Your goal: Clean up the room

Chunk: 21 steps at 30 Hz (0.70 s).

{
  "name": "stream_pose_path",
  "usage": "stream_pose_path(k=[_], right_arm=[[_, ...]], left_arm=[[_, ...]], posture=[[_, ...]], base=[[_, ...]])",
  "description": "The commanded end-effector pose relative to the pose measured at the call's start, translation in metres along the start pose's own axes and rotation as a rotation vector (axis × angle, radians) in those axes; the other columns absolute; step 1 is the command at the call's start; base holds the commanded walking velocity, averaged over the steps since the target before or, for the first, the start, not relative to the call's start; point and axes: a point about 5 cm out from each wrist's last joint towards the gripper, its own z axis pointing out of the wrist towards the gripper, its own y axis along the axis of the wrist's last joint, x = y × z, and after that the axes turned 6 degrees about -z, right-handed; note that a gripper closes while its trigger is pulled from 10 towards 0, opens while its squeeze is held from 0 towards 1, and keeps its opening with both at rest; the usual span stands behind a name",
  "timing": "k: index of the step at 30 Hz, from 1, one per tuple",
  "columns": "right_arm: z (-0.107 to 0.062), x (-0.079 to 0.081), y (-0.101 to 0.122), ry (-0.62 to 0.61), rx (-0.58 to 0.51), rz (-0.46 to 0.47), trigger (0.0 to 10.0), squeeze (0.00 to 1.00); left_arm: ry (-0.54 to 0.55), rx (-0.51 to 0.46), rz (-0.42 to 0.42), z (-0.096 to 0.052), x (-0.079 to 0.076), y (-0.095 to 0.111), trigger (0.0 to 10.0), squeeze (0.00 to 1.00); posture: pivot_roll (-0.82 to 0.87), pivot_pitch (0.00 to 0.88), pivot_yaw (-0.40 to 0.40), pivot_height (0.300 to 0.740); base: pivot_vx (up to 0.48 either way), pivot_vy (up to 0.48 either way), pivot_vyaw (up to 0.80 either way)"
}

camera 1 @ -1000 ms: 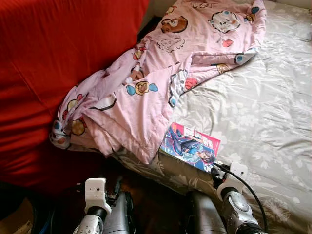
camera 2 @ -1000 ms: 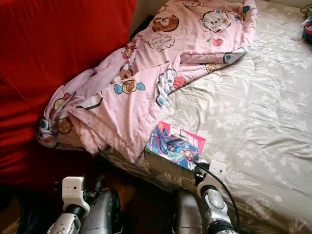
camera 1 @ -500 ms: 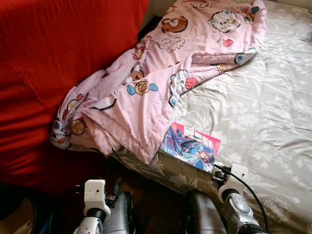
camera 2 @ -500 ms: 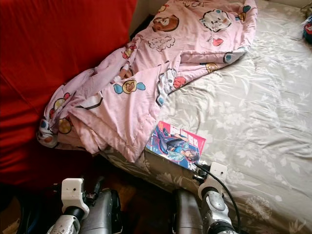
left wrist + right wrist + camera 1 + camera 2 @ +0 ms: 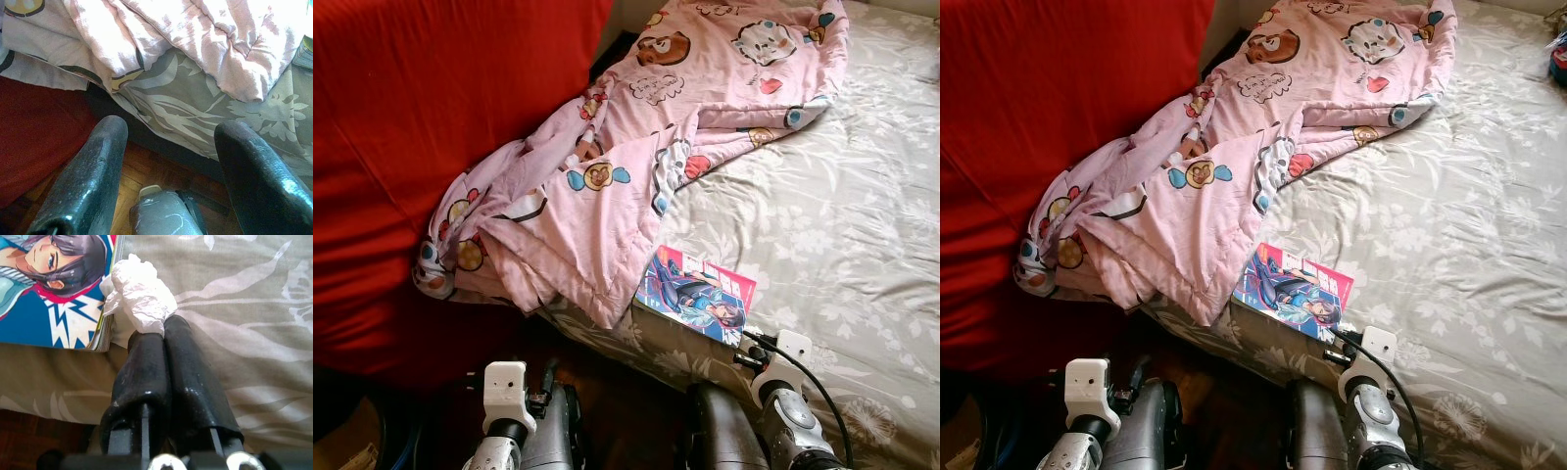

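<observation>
Crumpled white tissue wad sits pinched at the right gripper tips, by the bed's near edge; left gripper gapes empty.

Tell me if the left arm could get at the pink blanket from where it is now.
Probably yes: the left gripper is open, facing the pink blanket that overhangs the bed edge, with nothing between.

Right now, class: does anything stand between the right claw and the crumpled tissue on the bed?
Nothing visible does. The right claw has its fingers closed together right at the crumpled tissue, which lies on the bed sheet against the corner of the comic book. The book sits beside it, not between.
</observation>
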Motion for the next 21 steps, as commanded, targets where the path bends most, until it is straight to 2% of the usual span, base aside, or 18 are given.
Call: stream_pose_path(k=[1,8,13,21], right_arm=[[-0.003,-0.006,-0.007,-0.025,0.004,-0.006,0.0,0.00],[-0.001,-0.009,0.010,-0.041,-0.108,-0.036,0.0,0.00],[-0.002,-0.004,0.024,-0.018,-0.218,-0.080,0.0,0.00],[-0.009,0.004,0.024,0.022,-0.300,-0.112,0.0,0.00]], left_arm=[[0.008,0.030,0.015,-0.005,0.003,-0.008,10.0,0.00],[0.009,0.036,0.015,-0.004,0.004,-0.010,10.0,0.00],[0.011,0.039,0.016,-0.003,0.005,-0.012,10.0,0.00],[0.009,0.043,0.012,-0.002,0.003,-0.015,10.0,0.00]], posture=[[-0.01,0.255,0.020,0.614],[-0.02,0.250,0.016,0.614],[-0.02,0.248,0.011,0.614],[-0.03,0.245,0.006,0.614]], base=[[0.000,0.000,0.00],[0.000,0.000,0.00],[0.000,0.000,0.00],[0.000,0.000,0.00]])
